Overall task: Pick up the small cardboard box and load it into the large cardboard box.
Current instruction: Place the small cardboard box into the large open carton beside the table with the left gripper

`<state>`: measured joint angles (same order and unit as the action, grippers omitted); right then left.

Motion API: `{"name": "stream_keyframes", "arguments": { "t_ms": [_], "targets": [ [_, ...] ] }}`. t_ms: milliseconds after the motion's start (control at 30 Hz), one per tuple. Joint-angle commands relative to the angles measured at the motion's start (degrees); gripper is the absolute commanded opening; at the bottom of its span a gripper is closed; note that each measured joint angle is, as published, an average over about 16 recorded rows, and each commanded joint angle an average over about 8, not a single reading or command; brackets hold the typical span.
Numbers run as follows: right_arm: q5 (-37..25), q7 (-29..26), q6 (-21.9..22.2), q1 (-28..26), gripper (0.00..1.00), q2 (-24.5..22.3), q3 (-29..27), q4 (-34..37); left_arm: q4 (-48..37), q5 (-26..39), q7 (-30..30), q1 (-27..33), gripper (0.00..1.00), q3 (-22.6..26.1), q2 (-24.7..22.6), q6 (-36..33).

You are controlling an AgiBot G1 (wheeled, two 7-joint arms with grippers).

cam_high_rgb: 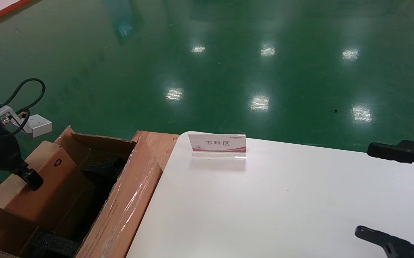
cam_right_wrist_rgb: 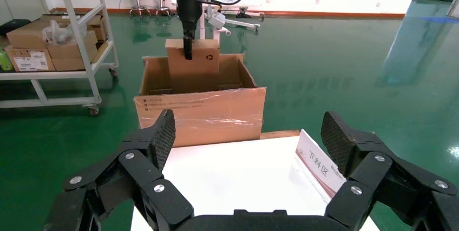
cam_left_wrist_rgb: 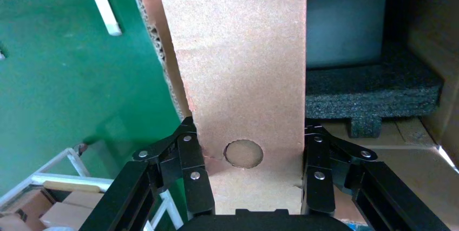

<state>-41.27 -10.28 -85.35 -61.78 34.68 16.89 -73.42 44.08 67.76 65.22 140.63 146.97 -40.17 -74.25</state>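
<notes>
Small cardboard box [cam_high_rgb: 54, 175] first: I have it pinched in my left gripper [cam_left_wrist_rgb: 251, 174], whose fingers [cam_left_wrist_rgb: 190, 174] press on its two opposite sides, as the left wrist view shows, with a round punched mark on the face between them. From the head view the gripper bites the box at its near upper edge, and the box hangs tilted, its recycling symbol facing up and toward the table. Its lower part is already down between the walls of the large cardboard box [cam_high_rgb: 121, 211], while its upper part stands above the rim; the right wrist view confirms this, the carton rising out of the open top under the arm. Whether its bottom touches the black foam padding [cam_left_wrist_rgb: 373, 93] inside I cannot tell. So I judge the pick-up done and the loading part way: what is left is to lower the box until it rests inside, then let go and lift the arm clear. The large box stands just beside the white table [cam_high_rgb: 282, 200], its taped flap against the table edge. My right gripper [cam_right_wrist_rgb: 249, 144] is parked over the table's far right side, jaws spread wide and holding nothing, well away from the small sign [cam_high_rgb: 217, 145].
</notes>
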Motion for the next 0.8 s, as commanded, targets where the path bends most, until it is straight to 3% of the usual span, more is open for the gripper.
{"name": "stream_keyframes", "arguments": {
  "t_ms": [33,800],
  "targets": [
    [0.0,0.0,0.0,0.0,1.0,0.0,0.01,0.0,-0.48,-0.04,-0.12,-0.45,0.0,-0.02,-0.13,0.22],
    [0.05,0.04,0.03,-0.02,1.0,-0.03,0.08,0.0,-4.18,0.8,0.89,-6.33,0.0,0.02,-2.93,4.65]
  ]
}}
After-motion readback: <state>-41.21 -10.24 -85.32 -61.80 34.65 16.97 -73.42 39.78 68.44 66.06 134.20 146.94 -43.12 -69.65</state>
